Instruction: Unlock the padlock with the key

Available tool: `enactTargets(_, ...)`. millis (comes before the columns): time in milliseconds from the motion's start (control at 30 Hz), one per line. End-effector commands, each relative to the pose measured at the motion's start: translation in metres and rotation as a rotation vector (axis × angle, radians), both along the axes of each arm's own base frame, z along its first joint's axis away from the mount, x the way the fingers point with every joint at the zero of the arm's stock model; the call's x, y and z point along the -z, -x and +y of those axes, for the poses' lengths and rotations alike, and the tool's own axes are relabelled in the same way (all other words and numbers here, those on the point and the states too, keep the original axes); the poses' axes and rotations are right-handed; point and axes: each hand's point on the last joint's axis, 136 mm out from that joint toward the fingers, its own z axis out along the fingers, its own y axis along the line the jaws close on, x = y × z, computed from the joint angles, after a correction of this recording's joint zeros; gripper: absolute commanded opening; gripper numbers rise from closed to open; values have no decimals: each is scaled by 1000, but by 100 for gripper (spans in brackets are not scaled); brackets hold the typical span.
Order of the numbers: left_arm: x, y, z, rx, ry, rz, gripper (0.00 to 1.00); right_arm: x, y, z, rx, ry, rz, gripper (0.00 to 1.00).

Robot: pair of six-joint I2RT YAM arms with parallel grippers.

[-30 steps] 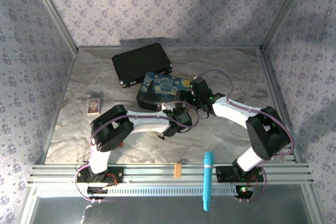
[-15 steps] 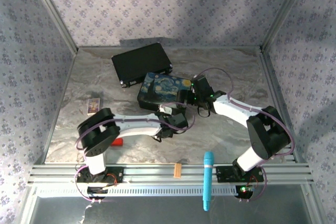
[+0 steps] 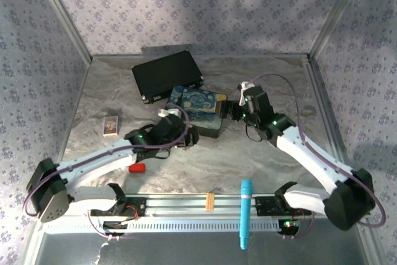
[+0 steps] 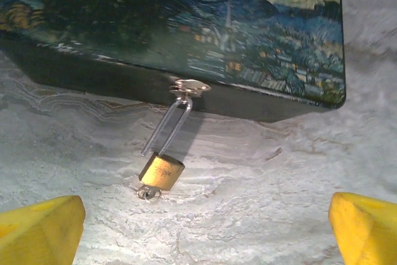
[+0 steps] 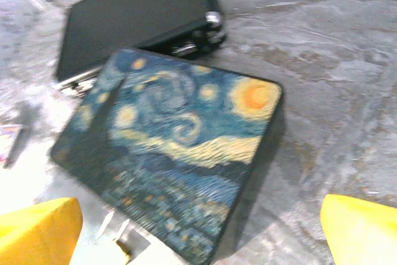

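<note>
On the marbled tabletop [image 4: 279, 209], left gripper [image 4: 205, 224] & right gripper [image 5: 198, 231] both spread, I want a low, square, gentle pinch on the key [image 4: 149, 193] at the padlock [image 4: 162, 171] base.

No writing is legible; any marking on the padlock [image 4: 162, 171] is too small to read.

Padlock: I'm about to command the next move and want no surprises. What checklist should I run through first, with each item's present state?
1. Left gripper open and empty: ok.
2. Right gripper open and empty: ok.
3. Padlock centred ahead of the left gripper: ok.
4. Key at the padlock's base, seated in the keyhole: cannot tell.
5. Shackle released from the padlock body: cannot tell. It is threaded through the hasp of the painted box.
</note>
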Motion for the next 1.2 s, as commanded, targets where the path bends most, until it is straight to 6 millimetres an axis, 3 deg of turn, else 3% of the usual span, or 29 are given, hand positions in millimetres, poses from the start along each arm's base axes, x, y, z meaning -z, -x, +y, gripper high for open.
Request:
enactTargets(0, -18, 3, -11, 86, 215, 35, 100, 24, 41, 24, -139, 11, 78, 99)
enactTargets(200, -12, -10, 23, -38, 357, 101, 100, 54, 88, 90, -326, -54, 90, 99)
enactTargets(333, 3, -11, 43, -129, 387, 158, 100, 86, 94, 124, -373, -14, 123, 98)
enactTargets(367, 7, -11, 47, -148, 376, 169, 100, 93, 94, 132, -383, -2, 129, 95)
enactTargets(467, 17, -9, 52, -171, 365, 189, 100, 115, 90, 150, -401, 33, 145, 73)
enactTargets(567, 20, -7, 54, -177, 362, 198, 100, 135, 78, 157, -378, 82, 154, 65)
enactTargets(767, 26, -4, 60, -203, 355, 195, 100, 157, 63, 169, -360, 100, 182, 65)
enactTargets(1033, 29, -3, 65, -219, 347, 190, 100, 186, 56, 159, -305, 161, 222, 61)
enactTargets(1167, 28, -4, 66, -224, 342, 180, 100, 191, 53, 159, -297, 166, 222, 59)
